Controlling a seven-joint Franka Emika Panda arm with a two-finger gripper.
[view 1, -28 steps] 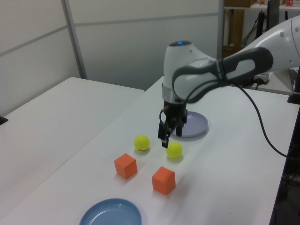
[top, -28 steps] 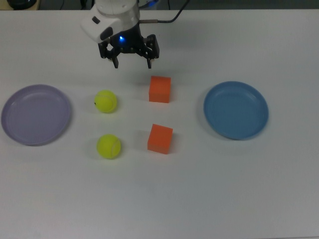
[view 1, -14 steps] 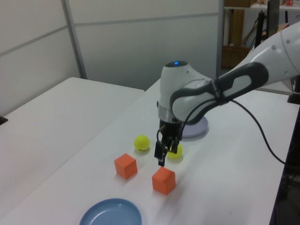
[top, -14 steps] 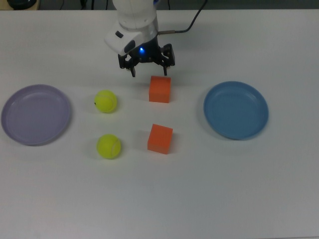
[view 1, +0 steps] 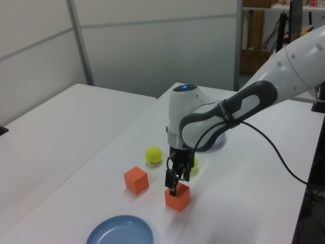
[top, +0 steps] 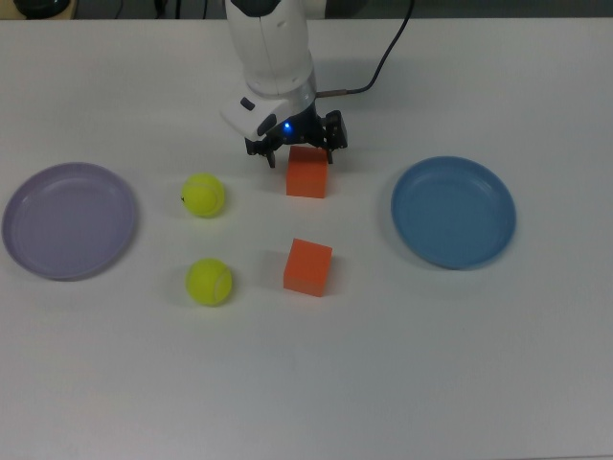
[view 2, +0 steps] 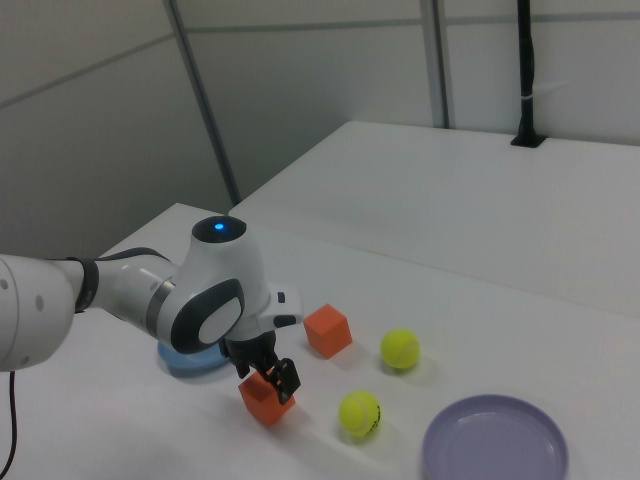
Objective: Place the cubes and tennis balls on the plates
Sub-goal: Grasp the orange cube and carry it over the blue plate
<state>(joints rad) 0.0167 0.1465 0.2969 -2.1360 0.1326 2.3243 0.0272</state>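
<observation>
While nothing yet rests on it, the lavender plate [top: 69, 220] lies at the far left of the top view on the white table [top: 306, 383]. To its right in the top view sit the two tennis balls: the upper ball [top: 204, 195], which carries a small dark mark on its left side, and the lower ball [top: 209, 282] below it, well apart from each other and from the plate. Further right in the top view come the two orange cubes. The upper cube [top: 306, 172] sits directly beneath the gripper [top: 298, 151], whose dark fingers are spread, one on each side of the cube's far edge, and do not visibly pinch it; a blue light glows on the wrist above. In the left view, the gripper [view 1: 176, 179] hangs just over that same cube [view 1: 177, 197]. The lower cube [top: 307, 266] lies alone, nearer the camera. At the top view's far right, the blue plate [top: 453, 212] lies bare. A black cable [top: 383, 57] trails from the arm.
</observation>
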